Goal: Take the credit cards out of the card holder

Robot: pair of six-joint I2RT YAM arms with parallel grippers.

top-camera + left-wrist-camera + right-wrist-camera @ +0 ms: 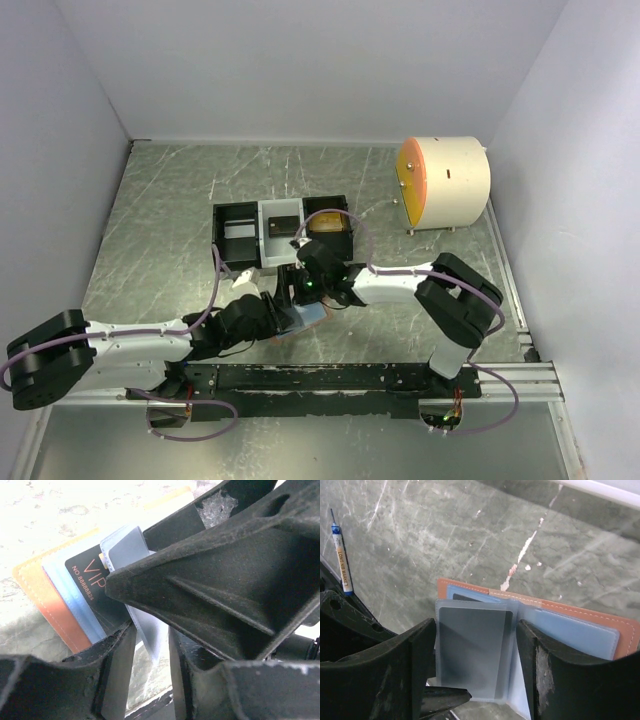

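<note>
One open card holder [570,630], right claw [475,625] wide astride its sleeve [472,655], crowding left claw [150,635], narrow, grip unclear, tray [217,232] behind

White-and-black left arm [130,345] and right arm [395,288], looping lilac cables [216,285], coarse matte-black left claw [150,680] and right claw [476,680].

Plain white walls [300,60], scratched grey-green marbled tabletop [160,230], metal rail [520,375] along near edge, even light, perhaps overhead

Robotics lab test cell: plain white panels [300,60] wall in a scratched grey tabletop [170,200] on three sides, and my two arms [130,345] are bolted to a metal rail [520,375] at its near edge, trailing purple cables [216,275]
</note>
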